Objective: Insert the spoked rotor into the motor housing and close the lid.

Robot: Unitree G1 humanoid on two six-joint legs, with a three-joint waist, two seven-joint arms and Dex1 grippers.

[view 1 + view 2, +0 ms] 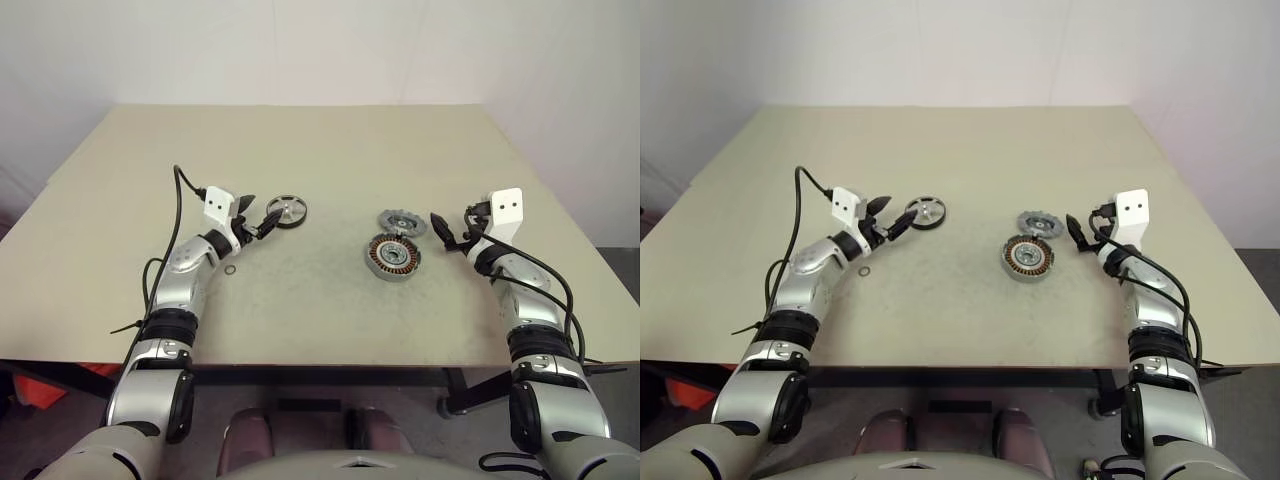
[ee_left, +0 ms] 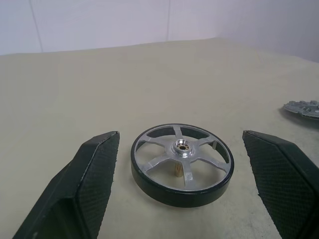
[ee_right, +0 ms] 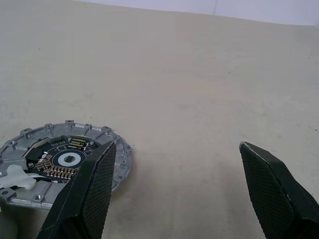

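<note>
Spoked rotor [image 2: 182,164] is lying flat on the table [image 1: 320,150] between the spread-apart left gripper [image 1: 258,218] fingers, bearing no readable markings; right gripper [image 1: 447,231] is gaping empty beside the lid [image 1: 401,222].

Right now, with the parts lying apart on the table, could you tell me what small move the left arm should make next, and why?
Probably ease the left pincer forward a touch and close it on the spoked rotor. Its jaws stand open either side of the rotor, which lies flat on the table, apart from the motor housing.
</note>
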